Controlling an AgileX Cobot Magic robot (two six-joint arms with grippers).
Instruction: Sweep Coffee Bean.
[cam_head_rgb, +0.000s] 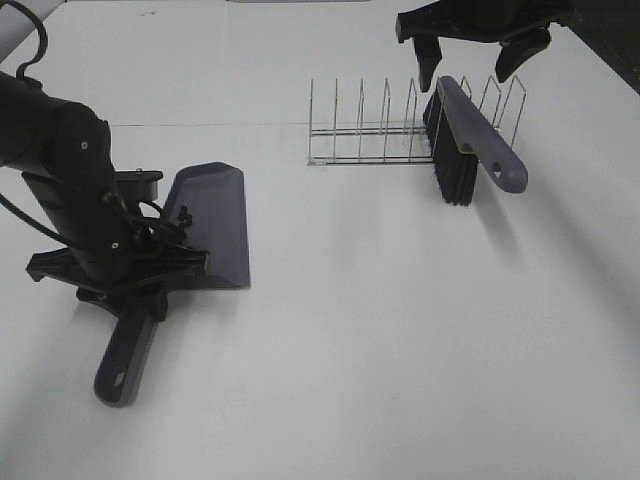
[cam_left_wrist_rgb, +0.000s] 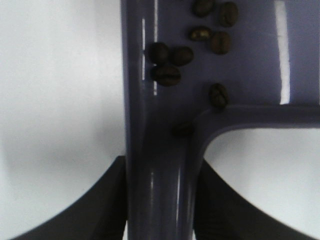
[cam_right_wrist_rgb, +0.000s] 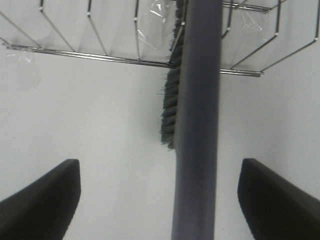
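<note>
Left gripper (cam_left_wrist_rgb: 160, 200) clamps the dustpan (cam_head_rgb: 213, 225) holding coffee beans (cam_left_wrist_rgb: 167, 75) near the table's left edge; right gripper (cam_head_rgb: 470, 60), fingers apart, hovers over the brush (cam_head_rgb: 470, 140) leaning in the wire rack (cam_head_rgb: 370, 130) toward the far right corner.

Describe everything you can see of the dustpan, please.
The dustpan is grey-purple, glossy like plastic, with a broad scoop and a long handle ending in a hanging hole. It lies flat on the white table. The left gripper is closed on its handle. Dark coffee beans rest inside the pan near the handle joint.
</note>
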